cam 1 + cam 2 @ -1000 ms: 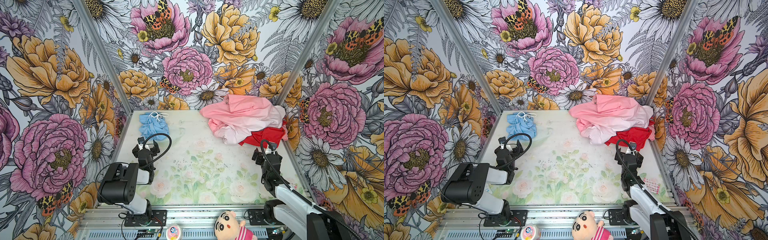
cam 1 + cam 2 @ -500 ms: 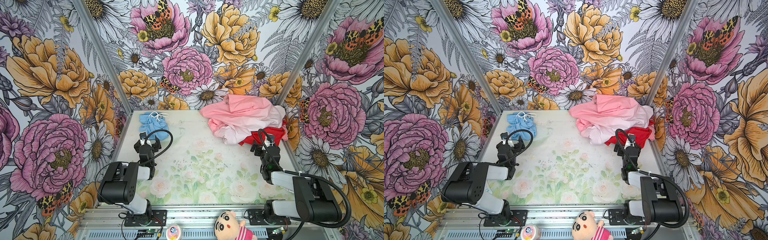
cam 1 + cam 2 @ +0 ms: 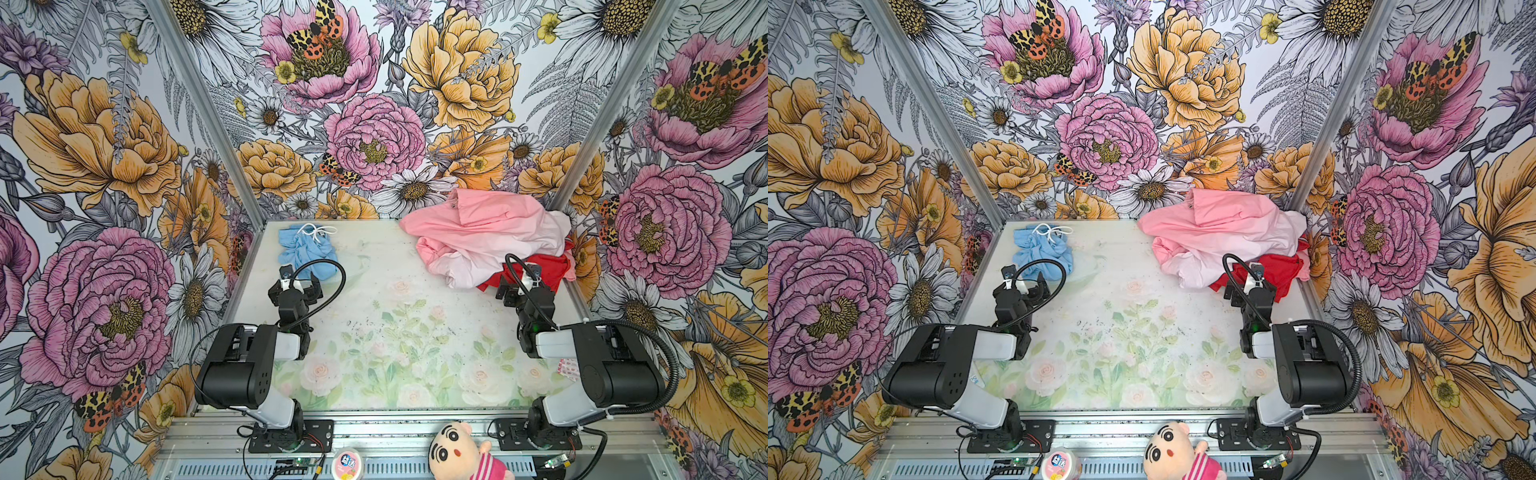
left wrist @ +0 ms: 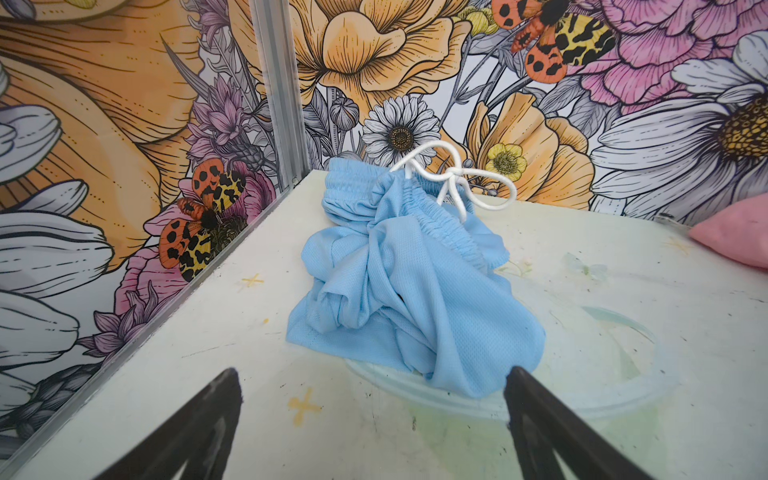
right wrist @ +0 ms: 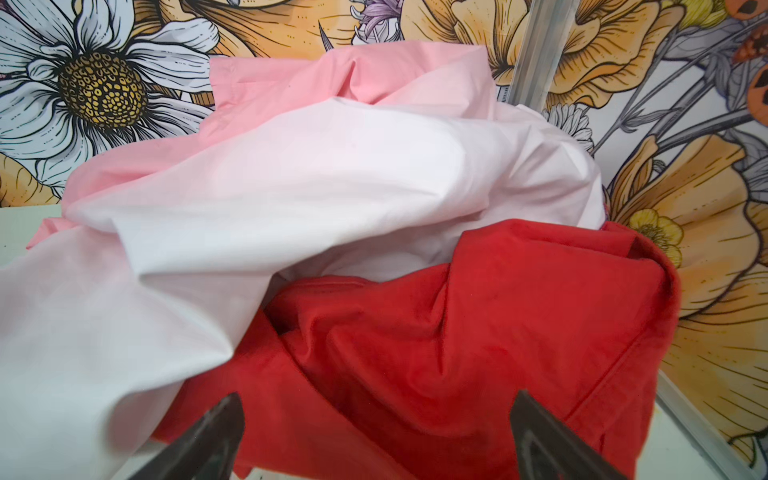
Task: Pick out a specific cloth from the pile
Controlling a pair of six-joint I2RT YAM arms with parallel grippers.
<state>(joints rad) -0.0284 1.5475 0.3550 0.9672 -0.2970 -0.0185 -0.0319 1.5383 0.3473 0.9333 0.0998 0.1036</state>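
Left claw (image 4: 372, 372), jaws wide, low just before the cloth (image 4: 399, 282).

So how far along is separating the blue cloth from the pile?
Looks done: the cloth lies alone, well apart from the pile. In hand: nothing; the left gripper is open at the cloth's near edge, the right gripper open facing the red cloth at the pile's edge. Left: possibly only a lift, if one is wanted.
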